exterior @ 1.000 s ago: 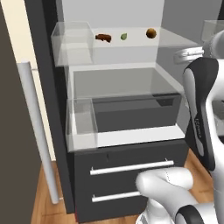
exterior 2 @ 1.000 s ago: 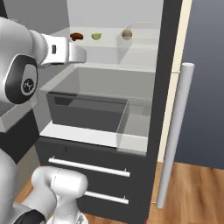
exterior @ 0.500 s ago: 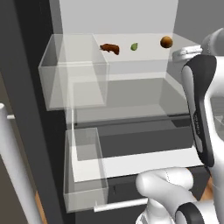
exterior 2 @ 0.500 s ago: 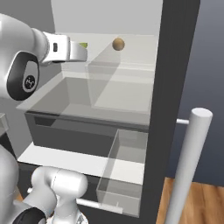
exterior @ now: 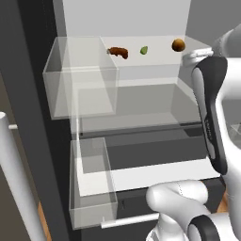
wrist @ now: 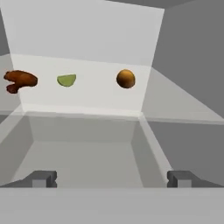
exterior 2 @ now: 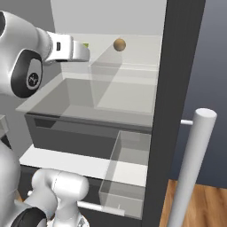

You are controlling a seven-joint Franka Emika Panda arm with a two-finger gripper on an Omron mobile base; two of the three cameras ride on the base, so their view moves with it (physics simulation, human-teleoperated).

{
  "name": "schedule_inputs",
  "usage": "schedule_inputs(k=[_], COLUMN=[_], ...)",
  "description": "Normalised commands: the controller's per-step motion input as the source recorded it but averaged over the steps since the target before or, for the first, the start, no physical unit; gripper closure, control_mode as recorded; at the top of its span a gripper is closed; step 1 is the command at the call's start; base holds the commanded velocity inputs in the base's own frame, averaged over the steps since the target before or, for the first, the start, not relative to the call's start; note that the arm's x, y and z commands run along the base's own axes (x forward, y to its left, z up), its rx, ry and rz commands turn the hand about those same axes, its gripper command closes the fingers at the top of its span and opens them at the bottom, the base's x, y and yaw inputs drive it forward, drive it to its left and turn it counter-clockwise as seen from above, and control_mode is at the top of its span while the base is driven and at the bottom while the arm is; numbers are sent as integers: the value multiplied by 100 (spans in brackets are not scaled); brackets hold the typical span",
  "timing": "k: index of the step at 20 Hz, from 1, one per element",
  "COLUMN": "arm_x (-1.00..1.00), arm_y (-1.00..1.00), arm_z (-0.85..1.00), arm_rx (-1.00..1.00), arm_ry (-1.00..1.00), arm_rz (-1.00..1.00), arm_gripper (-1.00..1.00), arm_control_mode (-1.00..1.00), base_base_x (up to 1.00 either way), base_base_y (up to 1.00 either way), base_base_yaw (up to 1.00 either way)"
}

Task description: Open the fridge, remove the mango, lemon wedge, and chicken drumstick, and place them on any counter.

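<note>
grey fridge (exterior: 33, 94) stood open, its white shelf (wrist: 87, 94) carrying three foods in a row. at the left lay the reddish-brown drumstick (wrist: 19, 80), then the green-yellow lemon wedge (wrist: 66, 80) near it, then the round orange mango (wrist: 126, 79) further right, all apart from one another. clear bins (exterior: 80, 89) hung on the left door, with a silver handle (exterior: 16, 183) below. the claw (wrist: 111, 178) was spread wide, fingertips (wrist: 41, 178) far apart, gripping nothing, short of the shelf and aimed at the foods. at the right another handle (exterior 2: 190, 168) rose.
</note>
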Motion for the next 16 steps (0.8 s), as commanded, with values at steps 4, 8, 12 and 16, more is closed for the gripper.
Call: schedule_inputs(k=[4, 8, 12, 16], arm_x=[63, 66, 63, 56], arm_y=[0, 0, 0, 0], arm_z=[-1, 0, -9, -21], arm_rx=[0, 0, 0, 0], arm_ry=[11, 11, 6, 0], arm_rz=[0, 0, 0, 0], arm_gripper=[-100, -100, -100, -100], arm_control_mode=[-100, -100, -100, -100], base_base_x=[0, 0, 0, 0], base_base_y=[0, 0, 0, 0], base_base_yaw=[0, 0, 0, 0])
